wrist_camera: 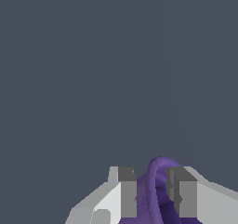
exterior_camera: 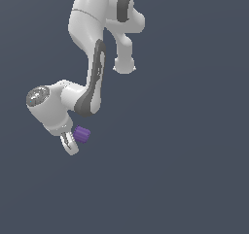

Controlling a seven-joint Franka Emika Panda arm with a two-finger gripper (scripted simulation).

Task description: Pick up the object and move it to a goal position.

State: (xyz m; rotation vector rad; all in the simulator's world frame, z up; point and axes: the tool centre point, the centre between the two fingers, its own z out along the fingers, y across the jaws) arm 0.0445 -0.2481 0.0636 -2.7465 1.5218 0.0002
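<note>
The purple cup's wall sits between the open tool [wrist_camera: 151,195] fingers, and the tool is not yet clamped on it there, under the white arm [exterior_camera: 90,43].

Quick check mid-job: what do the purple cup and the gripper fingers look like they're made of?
The purple cup: looks like smooth, matte plastic, given its flat uniform colour and soft shading with no sharp glints; being a render, that is only a guess. The fingers of the gripper: pale grey, blocky, flat-faced, matte, so either painted metal or hard plastic. They stand on either side of the cup wall.
</note>
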